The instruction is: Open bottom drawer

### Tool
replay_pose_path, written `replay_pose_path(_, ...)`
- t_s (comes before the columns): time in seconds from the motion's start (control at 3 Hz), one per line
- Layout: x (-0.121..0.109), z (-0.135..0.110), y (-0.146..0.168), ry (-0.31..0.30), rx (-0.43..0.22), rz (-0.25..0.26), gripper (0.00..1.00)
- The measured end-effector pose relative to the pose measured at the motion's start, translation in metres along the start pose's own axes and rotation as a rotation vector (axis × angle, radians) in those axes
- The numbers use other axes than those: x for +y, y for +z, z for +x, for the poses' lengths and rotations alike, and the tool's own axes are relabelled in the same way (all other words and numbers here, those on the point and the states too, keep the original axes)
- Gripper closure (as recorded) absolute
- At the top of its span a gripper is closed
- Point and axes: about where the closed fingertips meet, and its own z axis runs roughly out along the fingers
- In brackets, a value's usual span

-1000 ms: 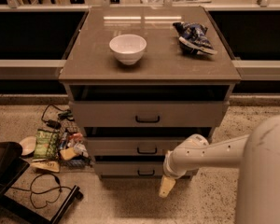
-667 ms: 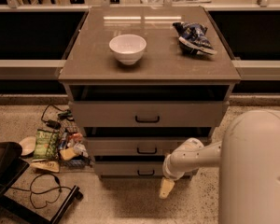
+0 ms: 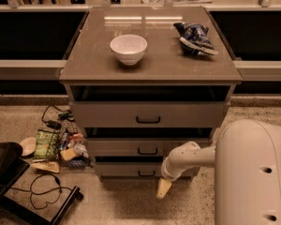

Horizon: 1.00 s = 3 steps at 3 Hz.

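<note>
**A robot test space, probably in a lab or office**

The gripper (image 3: 164, 189) hangs low over a speckled hard floor (image 3: 126, 207), just in front of the bottom drawer (image 3: 122, 170) of a grey-beige cabinet (image 3: 150, 71) that stands by itself. Above and behind the gripper, a white bowl (image 3: 128, 48) and a crumpled snack bag (image 3: 195, 37) sit on the cabinet top like set-out props. To the gripper's left, snack packets (image 3: 49, 145) and loose black cables (image 3: 42, 191) lie on the floor. Far behind the gripper run long dark counters (image 3: 33, 32). It looks more like a trial area than a lived-in kitchen, though the view is dim.
</note>
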Motion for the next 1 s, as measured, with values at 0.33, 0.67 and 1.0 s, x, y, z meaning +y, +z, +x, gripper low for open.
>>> replay_pose_path(0.33, 0.003, 0.010, 0.018, 0.003, 0.057, 0.005, 0.00)
replay_pose_path(0.67, -0.003, 0.029, 0.034, -0.012, 0.131, 0.027, 0.00)
replay_pose_path(1.0, -0.009, 0.054, 0.047, -0.039, 0.196, 0.048, 0.00)
